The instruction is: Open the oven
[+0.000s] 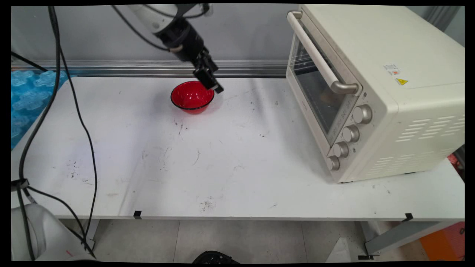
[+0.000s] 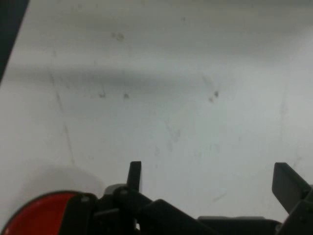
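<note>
A red bowl (image 1: pixel 192 95) with a dark rim stands on the white table (image 1: pixel 237 155) near its far edge, and looks empty. My gripper (image 1: pixel 213 83) hangs just above the bowl's far right rim, slanting down to the right. In the hand view the gripper (image 2: pixel 211 178) is open, its two fingers wide apart with only bare table between them. The red bowl (image 2: pixel 39 215) shows at the bottom left corner there, beside the left finger (image 2: pixel 134 172) and outside the gap.
A cream toaster oven (image 1: pixel 371 85) with its glass door shut fills the table's right side, knobs facing front left. Black cables (image 1: pixel 76 111) hang over the left part of the table. Blue padding (image 1: pixel 29 96) lies beyond the left edge.
</note>
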Robot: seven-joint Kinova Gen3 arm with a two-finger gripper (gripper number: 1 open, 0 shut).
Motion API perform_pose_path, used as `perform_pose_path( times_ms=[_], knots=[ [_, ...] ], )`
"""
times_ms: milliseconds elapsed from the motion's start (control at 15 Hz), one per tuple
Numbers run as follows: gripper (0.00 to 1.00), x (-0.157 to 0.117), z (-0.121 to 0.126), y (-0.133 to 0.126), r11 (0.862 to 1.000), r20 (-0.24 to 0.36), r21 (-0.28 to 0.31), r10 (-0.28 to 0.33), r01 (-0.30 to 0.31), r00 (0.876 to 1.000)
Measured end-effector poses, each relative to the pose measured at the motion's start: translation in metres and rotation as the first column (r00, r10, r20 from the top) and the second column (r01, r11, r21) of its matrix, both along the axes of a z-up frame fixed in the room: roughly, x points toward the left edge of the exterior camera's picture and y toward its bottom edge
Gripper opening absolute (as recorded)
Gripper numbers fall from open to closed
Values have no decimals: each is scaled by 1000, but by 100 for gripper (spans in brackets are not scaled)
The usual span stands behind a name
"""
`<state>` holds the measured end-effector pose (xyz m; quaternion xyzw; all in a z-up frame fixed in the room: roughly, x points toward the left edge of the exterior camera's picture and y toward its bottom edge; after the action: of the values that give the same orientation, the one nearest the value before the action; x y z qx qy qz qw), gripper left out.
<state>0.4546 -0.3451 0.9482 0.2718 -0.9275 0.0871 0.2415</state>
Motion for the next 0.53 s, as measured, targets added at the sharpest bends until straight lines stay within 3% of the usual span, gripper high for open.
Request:
perform_pose_path(
  times_ms=[400,467,533],
  knots=[
    [100,-27,36,-16,1000,-36,-29,5,-7,999],
    [0,-32,42,-18,999,-43,-35,5,-6,999],
    [0,-35,46,-21,999,-49,-40,4,-6,999]
  ],
)
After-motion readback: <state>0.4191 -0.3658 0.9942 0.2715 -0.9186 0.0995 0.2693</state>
